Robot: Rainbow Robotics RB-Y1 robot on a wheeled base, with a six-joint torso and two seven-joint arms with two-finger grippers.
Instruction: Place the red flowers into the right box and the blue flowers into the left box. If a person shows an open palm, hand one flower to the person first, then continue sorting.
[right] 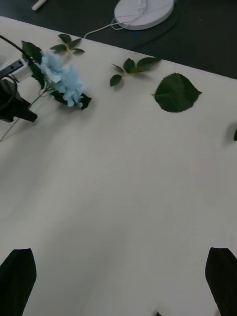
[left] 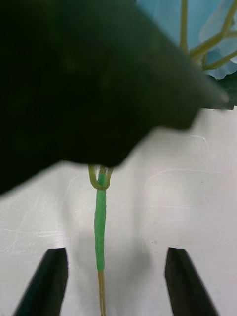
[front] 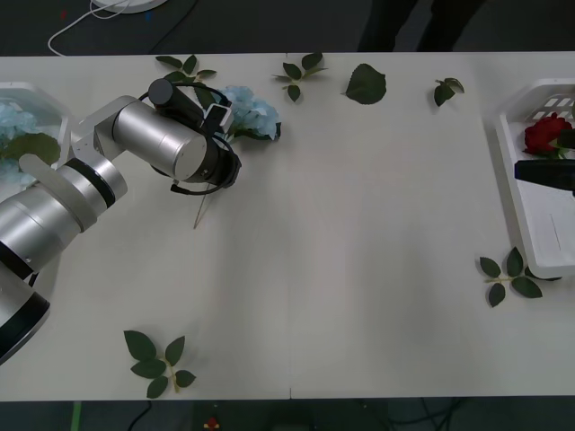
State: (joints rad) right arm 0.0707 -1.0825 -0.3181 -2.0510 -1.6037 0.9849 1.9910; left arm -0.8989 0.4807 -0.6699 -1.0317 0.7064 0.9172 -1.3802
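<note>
The left gripper (left: 116,281) hangs open over the table (front: 341,251), its fingers either side of the green stem of the blue flower (front: 250,113), so the pick is in hand, and I judge the next move is to close on that stem and carry it to the left box (front: 36,99). The right gripper (right: 121,281), also open, moves near the right box (front: 539,206), where a red flower (front: 544,135) lies. A dark leaf blocks much of the left wrist view, and both boxes are cut off at the edges.

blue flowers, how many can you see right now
2. One blue flower lies on the table's far left part, its stem between the open left gripper's fingers. Another sits in the left box; more may be hidden there.
</note>
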